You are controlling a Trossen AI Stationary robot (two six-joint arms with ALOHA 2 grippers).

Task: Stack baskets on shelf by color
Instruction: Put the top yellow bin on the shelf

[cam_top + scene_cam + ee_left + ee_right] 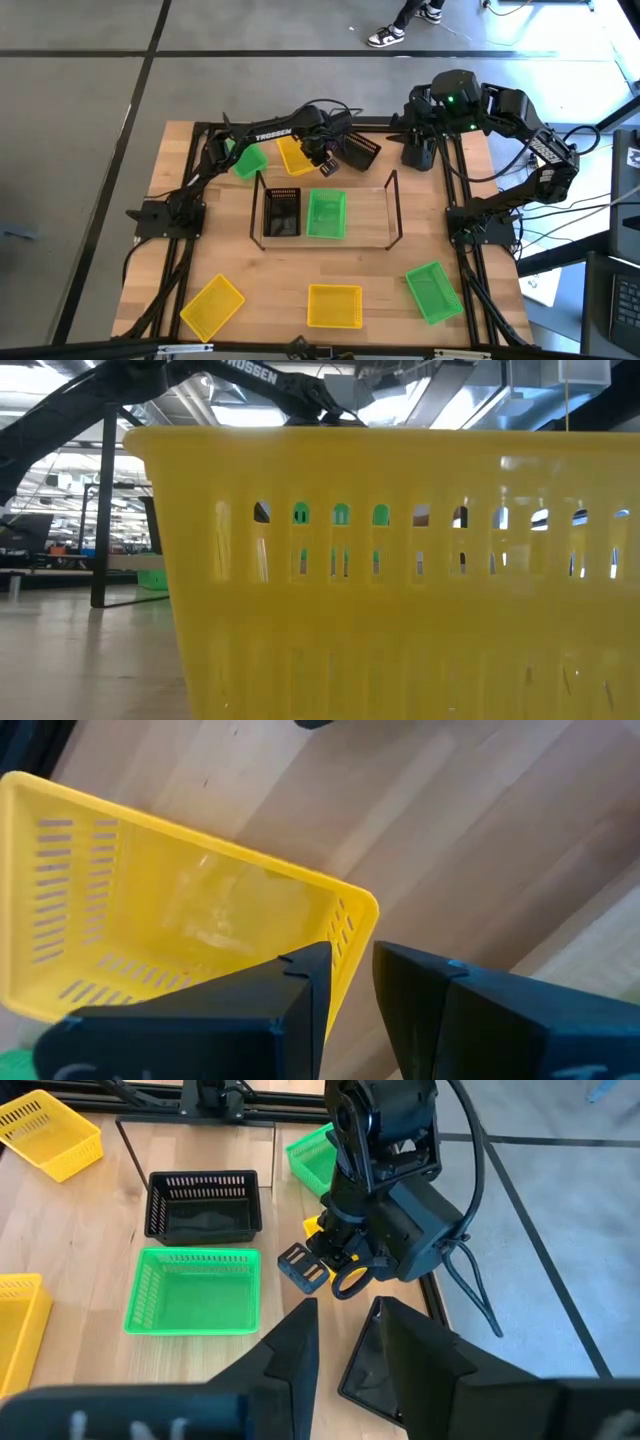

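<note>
In the left wrist view my left gripper (350,960) is open and points down at a yellow basket (170,910), which lies on the table behind the shelf (393,200). One finger is over the basket's inside and the other is outside its end wall. In the high view this gripper (325,165) sits between that yellow basket (293,153) and a black basket (360,150). A black basket (282,212) and a green basket (326,214) sit side by side on the shelf's base. My right gripper (345,1315) hangs open and high at the far right (420,150). My left gripper's fingers stand on either side of the yellow basket's end wall (345,925), near a corner, coming from above. Whether either finger touches the wall I cannot tell. The basket lies flat on the table.
A green basket (247,160) lies far left by the left arm. Along the near edge lie two yellow baskets (212,305) (334,305) and a green one (434,292). The nearest yellow basket (400,560) fills the low view. A black frame (465,180) rims the tabletop.
</note>
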